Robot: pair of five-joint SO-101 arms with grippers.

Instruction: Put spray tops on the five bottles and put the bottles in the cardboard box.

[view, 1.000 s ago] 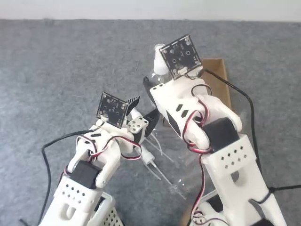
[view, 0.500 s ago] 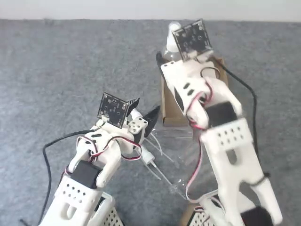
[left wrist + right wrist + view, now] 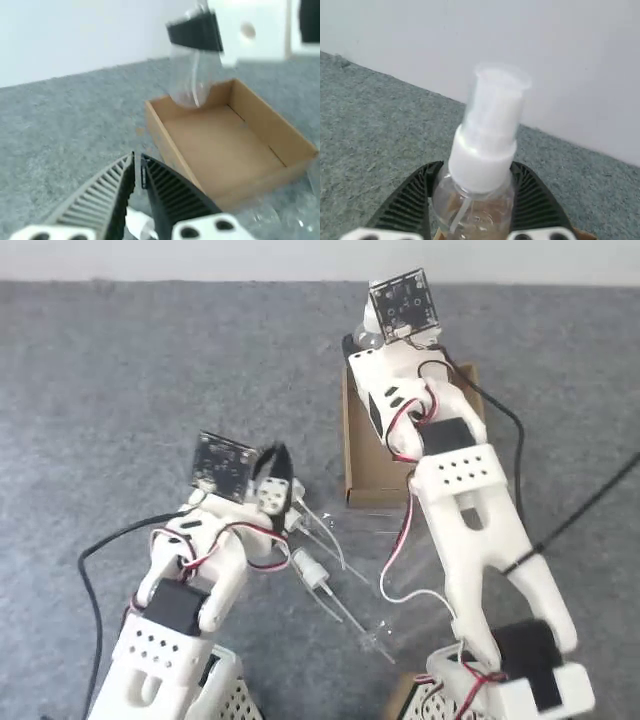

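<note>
A clear bottle (image 3: 472,210) with a white spray top (image 3: 490,130) stands upright in my right gripper (image 3: 475,175), which is shut on its neck. In the high view the right gripper (image 3: 366,348) holds it over the far left corner of the cardboard box (image 3: 375,475). The left wrist view shows the bottle (image 3: 192,80) hanging above the bare box floor (image 3: 225,145). My left gripper (image 3: 278,456) sits left of the box, well above the table, fingers together with nothing between them (image 3: 138,162). A loose spray top (image 3: 310,570) with its tube lies just in front of it.
Clear bottles (image 3: 385,535) lie on the grey carpet in front of the box, hard to make out. More thin tubes (image 3: 355,620) lie near them. White arm bases (image 3: 225,690) stand at the near edge. Grey carpet spreads to the left.
The right arm has stretched away from me, carrying the bottle a little farther out. The left gripper has shut and shifted slightly left.
</note>
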